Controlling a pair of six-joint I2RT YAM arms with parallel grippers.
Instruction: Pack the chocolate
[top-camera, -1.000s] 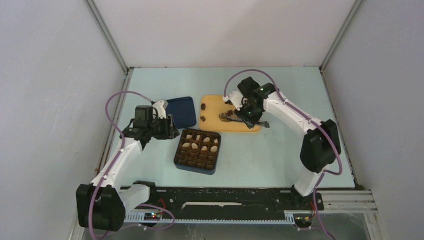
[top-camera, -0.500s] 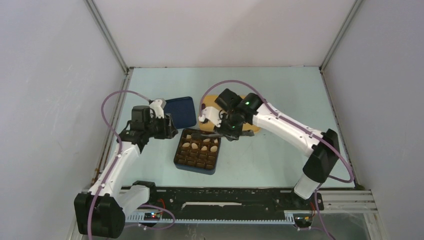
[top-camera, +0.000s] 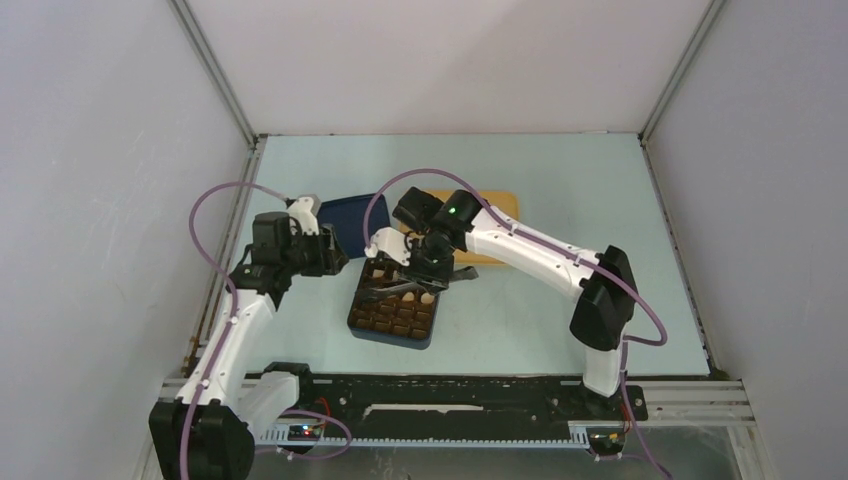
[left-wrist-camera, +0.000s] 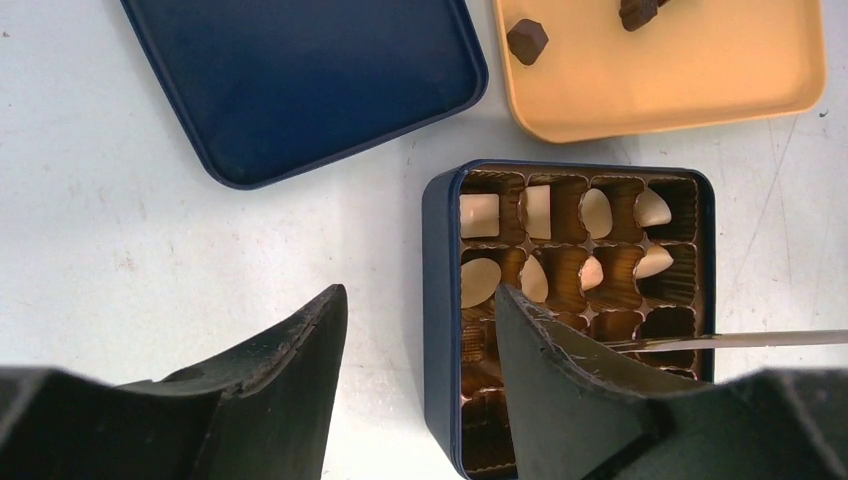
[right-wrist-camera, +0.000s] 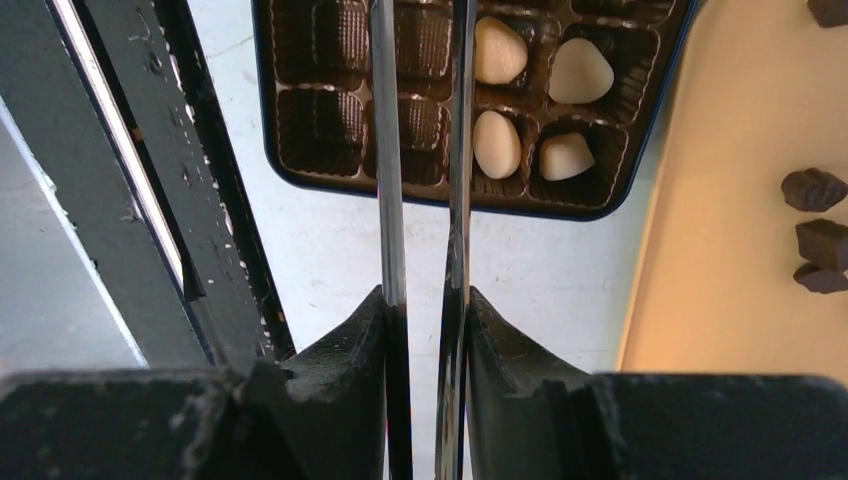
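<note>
On pale green table (top-camera: 560, 170) between white walls (top-camera: 450, 60), left tool (left-wrist-camera: 418, 300) wide, empty, right tool (right-wrist-camera: 428, 300) clamping tweezers (right-wrist-camera: 386, 150)

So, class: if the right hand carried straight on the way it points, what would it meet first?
The right hand would probably meet the box insert: its tweezers reach over the brown cells beside the white chocolates, though depth is unclear.

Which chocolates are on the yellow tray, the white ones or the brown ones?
The dark brown chocolates are on the yellow tray. The cream-white chocolates all sit in cells of the dark blue box.
</note>
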